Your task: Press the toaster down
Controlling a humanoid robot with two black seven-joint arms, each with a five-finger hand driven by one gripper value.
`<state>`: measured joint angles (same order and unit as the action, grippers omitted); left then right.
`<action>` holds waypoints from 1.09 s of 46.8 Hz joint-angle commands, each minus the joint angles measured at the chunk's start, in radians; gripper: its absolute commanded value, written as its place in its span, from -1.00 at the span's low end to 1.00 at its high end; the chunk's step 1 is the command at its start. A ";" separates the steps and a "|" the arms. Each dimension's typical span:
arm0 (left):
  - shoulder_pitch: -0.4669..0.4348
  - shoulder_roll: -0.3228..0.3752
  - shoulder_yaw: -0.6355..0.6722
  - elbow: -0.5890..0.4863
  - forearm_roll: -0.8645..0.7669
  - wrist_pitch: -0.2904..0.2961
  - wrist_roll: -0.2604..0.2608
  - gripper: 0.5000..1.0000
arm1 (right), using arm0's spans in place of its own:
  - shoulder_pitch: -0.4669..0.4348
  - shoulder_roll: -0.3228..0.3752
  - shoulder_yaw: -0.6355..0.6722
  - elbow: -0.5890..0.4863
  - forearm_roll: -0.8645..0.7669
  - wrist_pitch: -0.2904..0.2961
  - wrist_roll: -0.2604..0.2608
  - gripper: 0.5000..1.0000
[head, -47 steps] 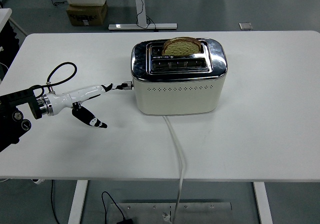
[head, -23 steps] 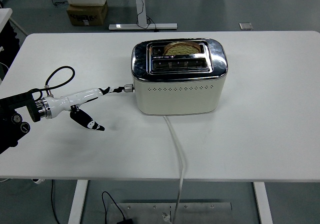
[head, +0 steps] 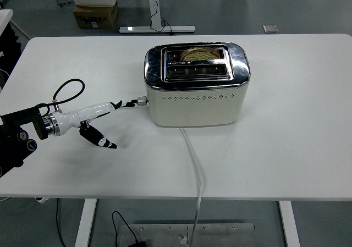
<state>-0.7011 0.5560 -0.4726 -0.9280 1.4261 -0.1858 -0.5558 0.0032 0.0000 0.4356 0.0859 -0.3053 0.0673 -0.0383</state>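
Although the white table (head: 286,148) holds only the cream toaster (head: 196,101) near its centre, the bread slice (head: 199,53) already sits low in the far slot, but pressing is still under way. At nine o'clock of the toaster, the left hand (head: 93,115) has an extended finger touching the side lever (head: 141,100), gripping nothing.

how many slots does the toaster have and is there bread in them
2. The far slot on top of the toaster holds a slice of bread, sunk low in it. The near slot looks empty, though its depths cannot be seen.
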 commanded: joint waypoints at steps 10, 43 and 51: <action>0.000 0.010 0.006 0.003 -0.062 0.011 -0.001 1.00 | 0.000 0.000 0.000 0.000 0.000 0.000 0.000 0.99; -0.080 0.091 0.000 0.093 -0.535 0.000 -0.001 1.00 | 0.000 0.000 0.000 0.000 0.000 0.000 0.000 0.99; -0.086 0.090 0.000 0.121 -0.725 0.000 -0.001 1.00 | 0.000 0.000 0.000 0.000 0.000 0.000 0.000 0.99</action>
<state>-0.7864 0.6477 -0.4731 -0.8093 0.7534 -0.1857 -0.5568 0.0030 0.0000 0.4357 0.0859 -0.3053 0.0676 -0.0384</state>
